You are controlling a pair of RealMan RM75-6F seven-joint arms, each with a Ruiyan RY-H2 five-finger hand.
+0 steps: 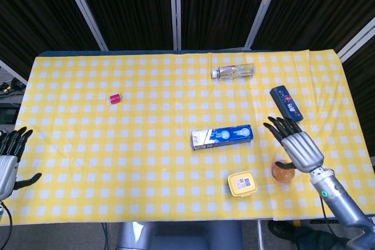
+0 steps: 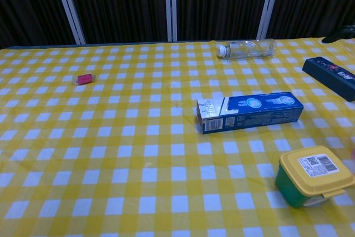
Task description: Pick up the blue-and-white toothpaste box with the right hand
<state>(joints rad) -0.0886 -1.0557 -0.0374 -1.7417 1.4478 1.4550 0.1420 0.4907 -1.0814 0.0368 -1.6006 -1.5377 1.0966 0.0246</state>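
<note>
I hold the right hand (image 1: 297,147) empty, fingers spread, above the orange ball (image 1: 282,172), clear of it. The long blue-and-white cardboard toothpaste box (image 1: 222,136) lies flat mid-table, just left of my fingertips. Its print is too small to read. The left hand (image 1: 8,155) idles with fingers apart.

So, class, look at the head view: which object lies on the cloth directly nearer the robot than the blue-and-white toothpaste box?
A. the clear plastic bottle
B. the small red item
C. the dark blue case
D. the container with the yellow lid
D: the container with the yellow lid sits just below the toothpaste box in the head view, towards the table's near edge, apart from it.
</note>
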